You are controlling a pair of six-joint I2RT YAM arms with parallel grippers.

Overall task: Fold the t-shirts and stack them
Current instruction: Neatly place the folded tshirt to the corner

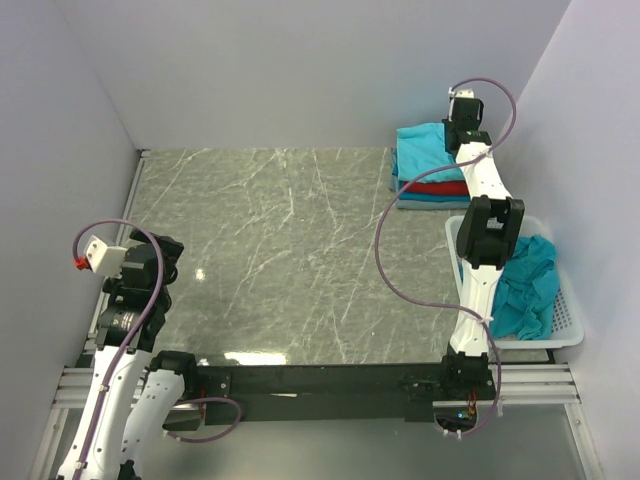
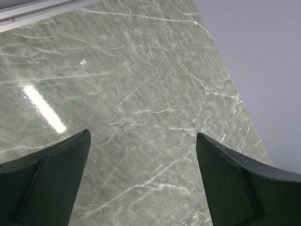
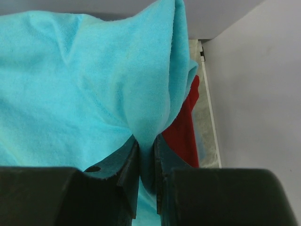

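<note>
A stack of folded t-shirts (image 1: pixel 432 172) lies at the table's far right: turquoise on top, a red one (image 1: pixel 440 188) and a blue one beneath. My right gripper (image 1: pixel 462 132) reaches over that stack. In the right wrist view it (image 3: pixel 146 143) is shut on a fold of the top turquoise t-shirt (image 3: pixel 84 89), and the red t-shirt (image 3: pixel 184 132) shows beneath. More turquoise t-shirts (image 1: pixel 528 285) lie crumpled in the white basket (image 1: pixel 568 322). At the near left my left gripper (image 2: pixel 143 141) stands open over bare marble, holding nothing.
The grey marble tabletop (image 1: pixel 290 250) is walled on the left, back and right. The white lattice basket sits by the right wall, beside the right arm's elbow (image 1: pixel 490 232). A metal rail (image 1: pixel 300 385) runs along the near edge.
</note>
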